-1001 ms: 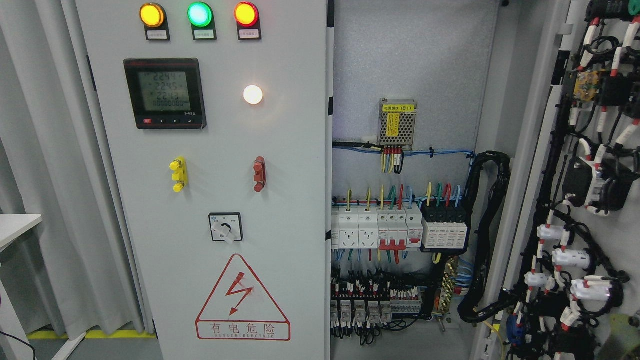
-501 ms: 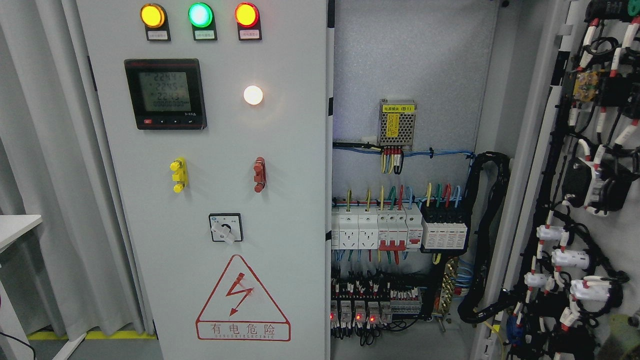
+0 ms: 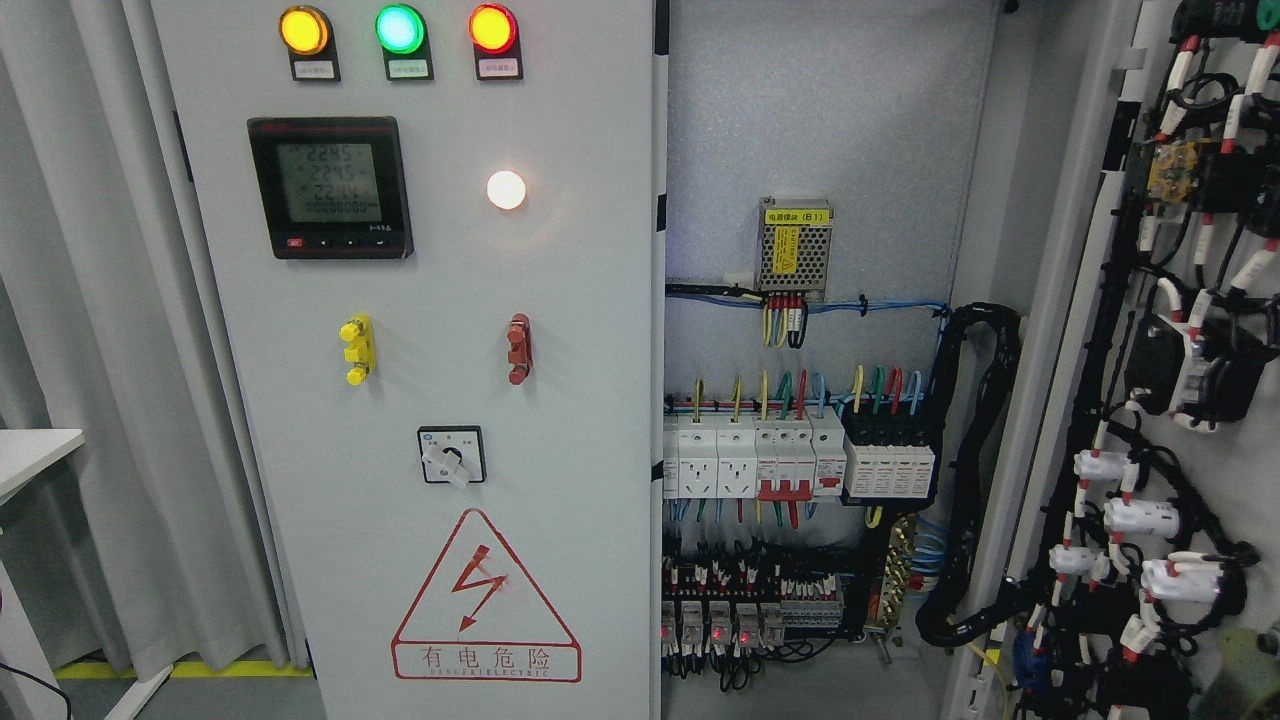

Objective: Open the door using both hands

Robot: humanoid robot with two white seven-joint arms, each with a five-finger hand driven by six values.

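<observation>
While my head camera faces the cabinet, I see neither of my hands, so I cannot tell what my fingers are doing. The right door point(image 3: 1190, 400) is swung wide open at the picture's right, its inner face toward me, crowded with black cable looms and white-capped components. The left door point(image 3: 420, 400) is closed and fills the left half, its free edge running straight down the middle beside the open bay. That bay point(image 3: 830, 120) has a bare grey back panel up top; lower down sit a small power supply point(image 3: 795, 248), a row of white breakers point(image 3: 752, 455) and terminal blocks with coloured wires. On the closed door I read three lamps, a meter point(image 3: 330, 186), a rotary switch point(image 3: 451, 455) and a red warning triangle point(image 3: 486, 600). Grey curtain point(image 3: 90, 350) hangs left, with a white bench point(image 3: 30, 452) corner poking in.
</observation>
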